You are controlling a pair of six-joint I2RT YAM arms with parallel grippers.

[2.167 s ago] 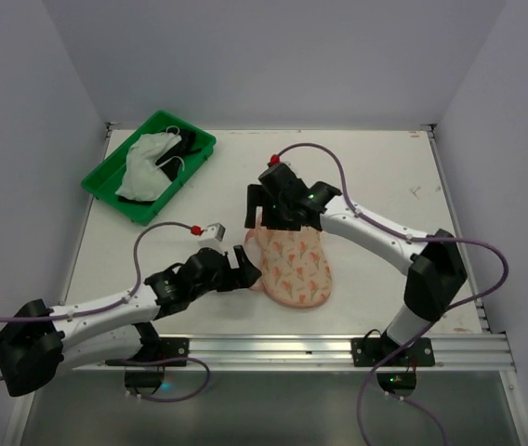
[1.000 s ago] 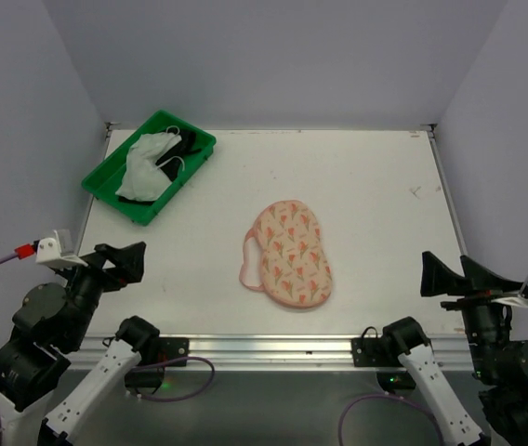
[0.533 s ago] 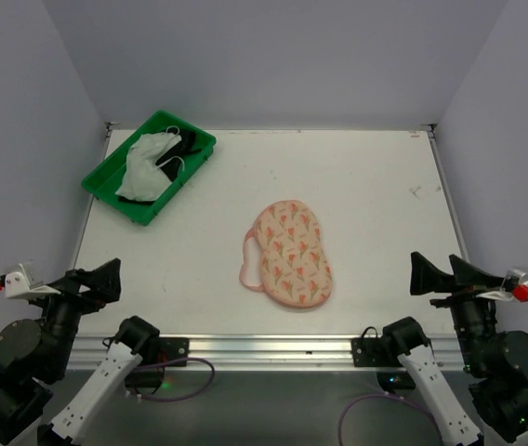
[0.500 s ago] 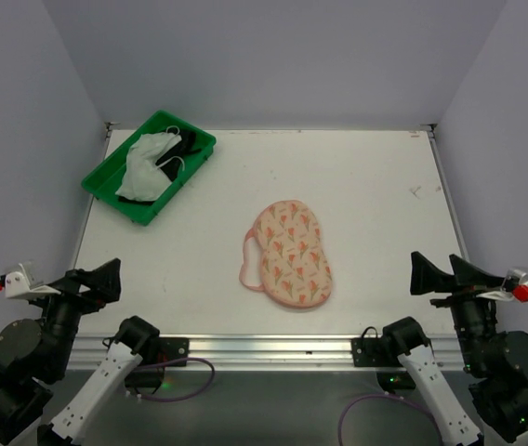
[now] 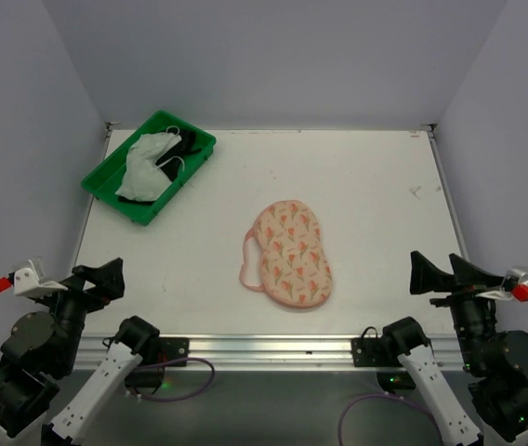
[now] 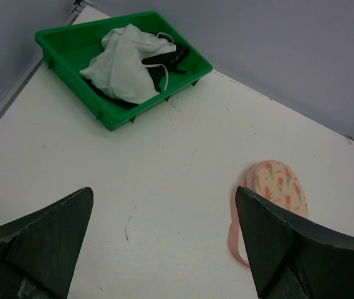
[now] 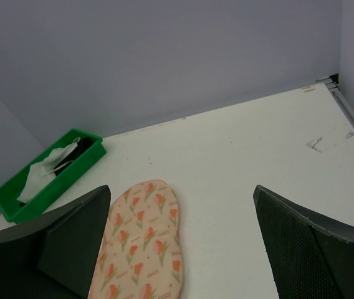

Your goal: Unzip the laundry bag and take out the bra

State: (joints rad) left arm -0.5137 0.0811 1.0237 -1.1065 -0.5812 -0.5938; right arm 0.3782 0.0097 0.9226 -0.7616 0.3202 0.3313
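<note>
At mid-table lies the laundry bag [image 5: 291,253]; left fingers [image 6: 46,240] and right fingers [image 7: 301,243] gape, grasping nothing.

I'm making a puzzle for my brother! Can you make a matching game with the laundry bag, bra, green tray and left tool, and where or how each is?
1 laundry bag
2 bra
3 green tray
4 left tool

A in the tray
B far left corner of the table
C middle of the table
D open, empty

Pairs: 1-C, 2-A, 3-B, 4-D
</note>
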